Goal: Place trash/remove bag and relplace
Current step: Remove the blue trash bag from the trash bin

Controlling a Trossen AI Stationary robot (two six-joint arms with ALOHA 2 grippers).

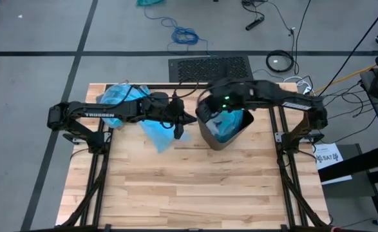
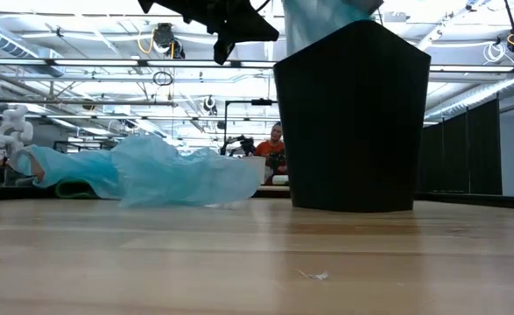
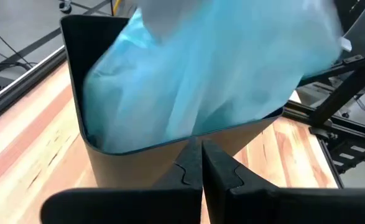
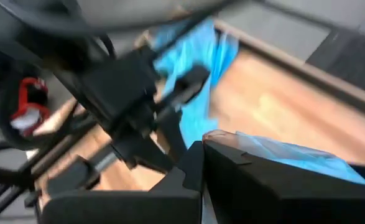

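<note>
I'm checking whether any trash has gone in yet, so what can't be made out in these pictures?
- Bin contents: the blue bag and the right arm cover them in the high and left wrist views.
- Bin inside: hidden by the bin's side in the low view.
- Right wrist view: blurred.
- Trash: not identifiable in any view.

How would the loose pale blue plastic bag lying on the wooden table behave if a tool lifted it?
The pale blue plastic bag lies crumpled and spread flat, so it probably flops and drapes. It looks thin and translucent, so it is likely very light and may slide easily on the wooden table.
</note>
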